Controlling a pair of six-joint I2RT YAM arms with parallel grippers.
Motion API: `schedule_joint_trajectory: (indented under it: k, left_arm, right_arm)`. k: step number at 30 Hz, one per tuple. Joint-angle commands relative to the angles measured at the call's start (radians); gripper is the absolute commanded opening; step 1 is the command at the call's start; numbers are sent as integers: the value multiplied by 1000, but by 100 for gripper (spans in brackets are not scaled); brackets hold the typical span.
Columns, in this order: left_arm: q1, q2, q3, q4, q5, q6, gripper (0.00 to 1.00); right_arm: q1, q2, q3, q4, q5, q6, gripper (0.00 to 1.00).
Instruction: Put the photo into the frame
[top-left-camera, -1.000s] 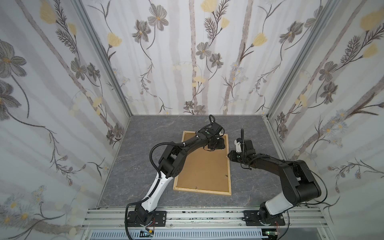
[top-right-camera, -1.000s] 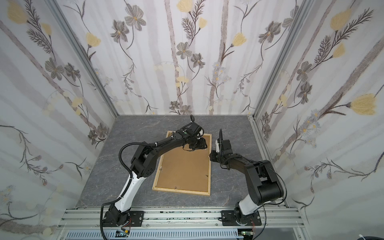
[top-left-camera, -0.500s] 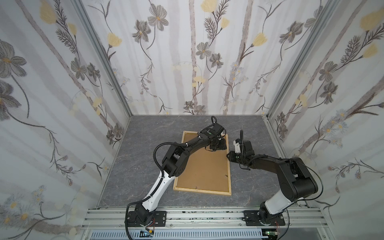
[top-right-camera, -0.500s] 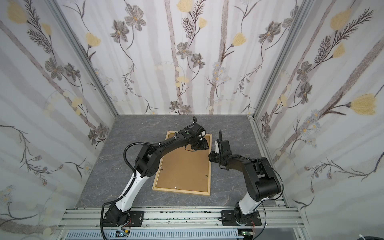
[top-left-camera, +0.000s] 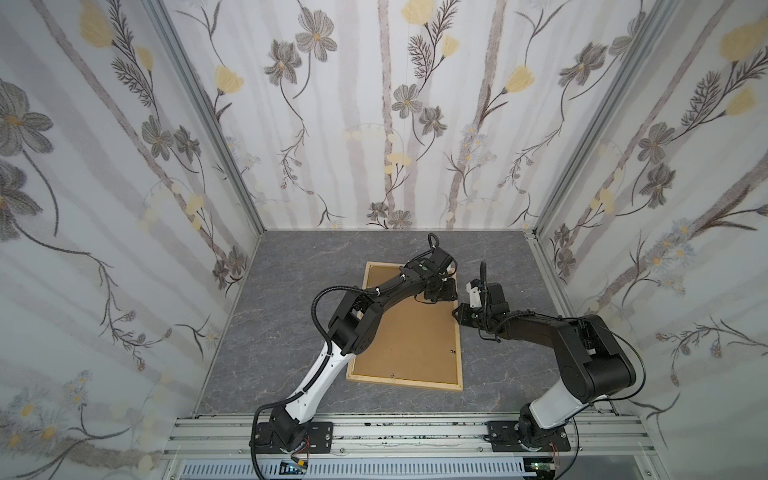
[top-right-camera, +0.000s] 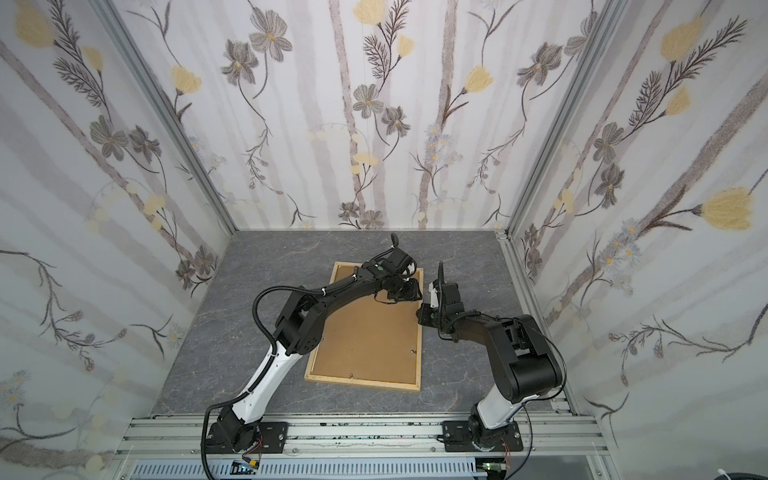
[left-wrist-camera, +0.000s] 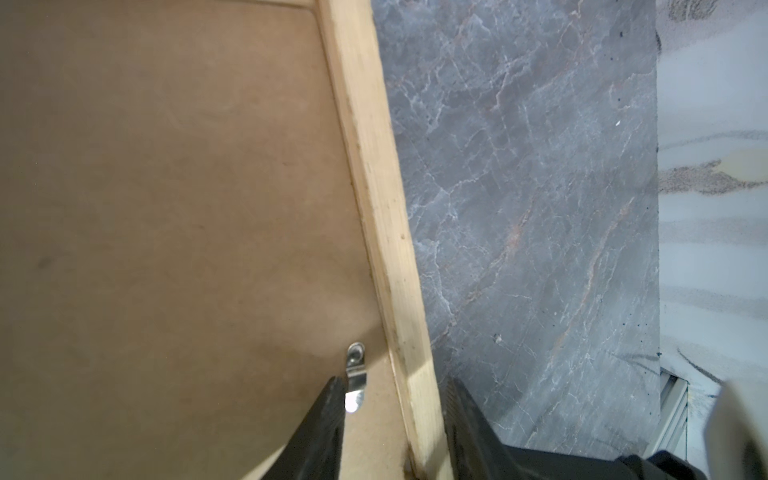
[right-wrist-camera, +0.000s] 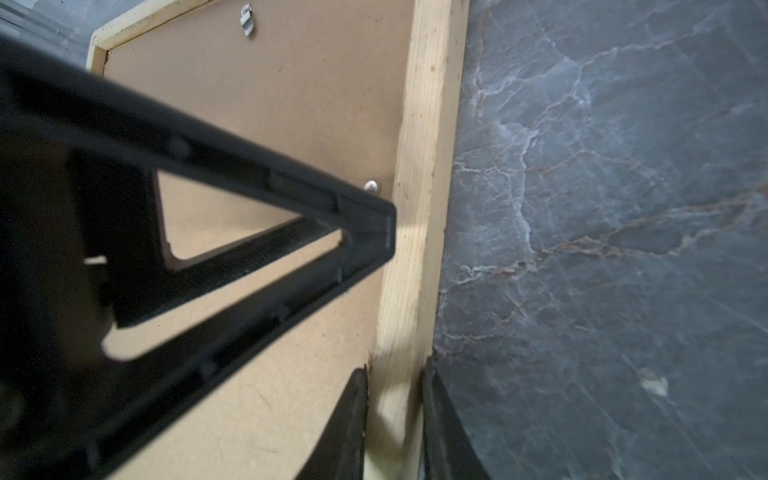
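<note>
The photo, a large paper sheet, shows in none of the views, so I cannot tell where it is. My guess is that it lies under the brown hardboard backing panel (top-left-camera: 411, 332) that fills the frame. The large rectangular frame of thin pale wood strips (top-left-camera: 405, 383) lies flat and back-up near the middle of the grey marbled tabletop (top-left-camera: 291, 291) in both top views.

Both arms work the same long rail, the one on the right arm's side, toward its far end. The right gripper (right-wrist-camera: 395, 368) has its 2 fingers pressed against the inner and outer faces of that rail, closed on the wood, probably to pin the frame against sliding.

The left gripper (left-wrist-camera: 395, 386), a little nearer the back wall, straddles the rail with its jaws partly open, holding nothing. 1 finger (left-wrist-camera: 328, 415) rests on the panel right beside a small silver metal retaining clip (left-wrist-camera: 356, 365), and the other sits outside the rail. That placement suggests the clip is the target, to be turned over the panel or off it; which, I cannot tell
</note>
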Motion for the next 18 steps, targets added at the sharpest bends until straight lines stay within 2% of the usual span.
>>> schedule_joint_trajectory:
  k: [1,18]
  left_arm:
    - [-7,14,4,-23,21,-19,42]
    - [-7,41,10,50,21,-70,41]
  right_arm:
    - [-1,7,-6,-40,13,2,23]
    - [-1,6,-28,-32,-9,-10,23]
